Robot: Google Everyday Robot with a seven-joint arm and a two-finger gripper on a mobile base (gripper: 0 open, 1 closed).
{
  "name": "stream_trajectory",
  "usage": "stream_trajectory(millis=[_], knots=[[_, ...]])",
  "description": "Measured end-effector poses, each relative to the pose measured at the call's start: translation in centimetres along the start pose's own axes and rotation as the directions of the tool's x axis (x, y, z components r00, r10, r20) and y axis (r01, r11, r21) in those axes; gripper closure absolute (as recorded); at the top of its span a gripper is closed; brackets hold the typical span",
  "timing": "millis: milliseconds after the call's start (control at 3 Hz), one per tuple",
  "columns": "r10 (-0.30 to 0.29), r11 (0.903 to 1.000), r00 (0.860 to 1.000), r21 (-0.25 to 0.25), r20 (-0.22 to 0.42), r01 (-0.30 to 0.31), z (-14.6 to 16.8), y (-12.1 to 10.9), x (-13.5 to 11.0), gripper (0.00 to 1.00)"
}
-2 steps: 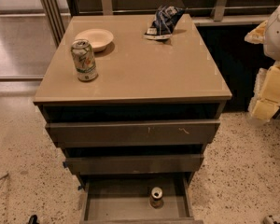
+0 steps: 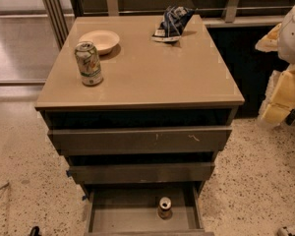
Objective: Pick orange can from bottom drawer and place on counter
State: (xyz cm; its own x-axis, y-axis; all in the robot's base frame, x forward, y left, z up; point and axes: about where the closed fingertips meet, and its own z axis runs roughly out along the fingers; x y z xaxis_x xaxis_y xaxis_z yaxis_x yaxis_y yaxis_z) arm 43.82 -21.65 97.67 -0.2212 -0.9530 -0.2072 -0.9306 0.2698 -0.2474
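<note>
The orange can stands upright on the grey floor of the open bottom drawer, near its middle front. The tan counter tops the cabinet above the two other drawers. My gripper and arm, white and pale yellow, hang at the right edge of the view. They are level with the counter's front edge, to the right of the cabinet and well away from the can.
On the counter stand a taller green-and-white can at the front left, a cream bowl behind it and a blue chip bag at the back. The two upper drawers stick out slightly. Speckled floor surrounds the cabinet.
</note>
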Motion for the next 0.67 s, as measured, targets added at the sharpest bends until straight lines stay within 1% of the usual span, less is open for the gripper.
stream_trajectory(millis=[333, 667], knots=[[0.020, 0.9998, 1.000, -0.005, 0.020, -0.020, 1.8, 0.5, 0.7, 0.36], [0.071, 0.9970, 0.995, -0.035, 0.069, -0.069, 7.1, 2.1, 2.5, 0.60]])
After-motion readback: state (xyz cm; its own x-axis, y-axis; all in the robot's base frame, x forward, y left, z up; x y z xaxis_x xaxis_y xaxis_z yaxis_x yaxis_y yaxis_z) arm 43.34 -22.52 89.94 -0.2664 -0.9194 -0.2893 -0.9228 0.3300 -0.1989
